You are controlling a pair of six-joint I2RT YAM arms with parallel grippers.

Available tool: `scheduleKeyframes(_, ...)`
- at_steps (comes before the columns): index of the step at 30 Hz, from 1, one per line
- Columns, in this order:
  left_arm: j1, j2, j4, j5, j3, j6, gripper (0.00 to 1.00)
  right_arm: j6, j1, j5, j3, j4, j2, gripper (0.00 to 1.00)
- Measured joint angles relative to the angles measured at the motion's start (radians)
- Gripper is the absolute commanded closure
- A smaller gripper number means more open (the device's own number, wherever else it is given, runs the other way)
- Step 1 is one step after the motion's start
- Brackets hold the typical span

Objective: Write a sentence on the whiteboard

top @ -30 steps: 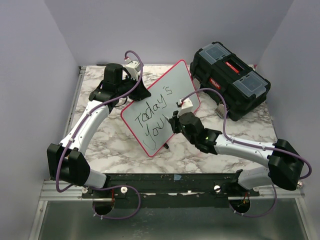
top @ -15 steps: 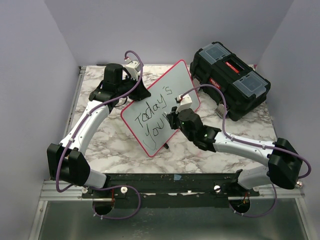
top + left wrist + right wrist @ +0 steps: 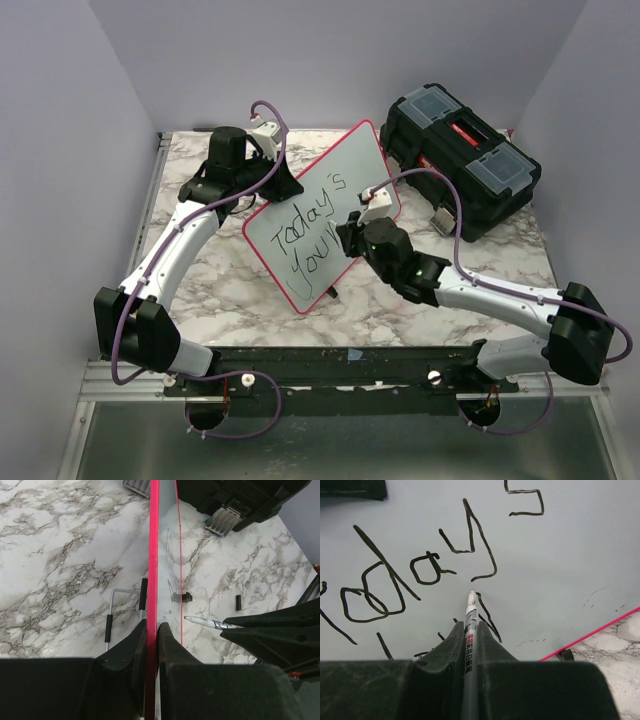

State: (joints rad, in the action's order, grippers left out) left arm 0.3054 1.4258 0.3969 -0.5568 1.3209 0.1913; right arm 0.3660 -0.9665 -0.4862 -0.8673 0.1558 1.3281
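Since a second ago one more stroke has joined the sentence (image 3: 300,225), now two lines: "Today's" above "You" and a part letter. Right jaws are clamped on the one marker (image 3: 469,611), its tip at the single whiteboard (image 3: 355,160). Left jaws pinch its red rim, holding it tilted on the desk (image 3: 230,290) near one toolbox (image 3: 460,160).

Red-rimmed whiteboard (image 3: 362,165) on edge, unfinished black sentence (image 3: 305,216) across it.

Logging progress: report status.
Left gripper shut on whiteboard edge. Right gripper shut on marker, tip at sentence, second line. No obstruction seen.
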Motion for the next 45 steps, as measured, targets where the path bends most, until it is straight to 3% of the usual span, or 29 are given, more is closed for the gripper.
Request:
scheduleKeyframes(17,0.0,0.0,0.001,0.0,0.001,0.0,1.0,0.011,0.163,0.034,0.089,0.0,-0.071,0.99)
scheduleKeyframes(45,0.002,0.0,0.002,0.002,0.001,-0.001,1.0,-0.027,0.225,0.182,0.083,0.056,0.028,0.99)
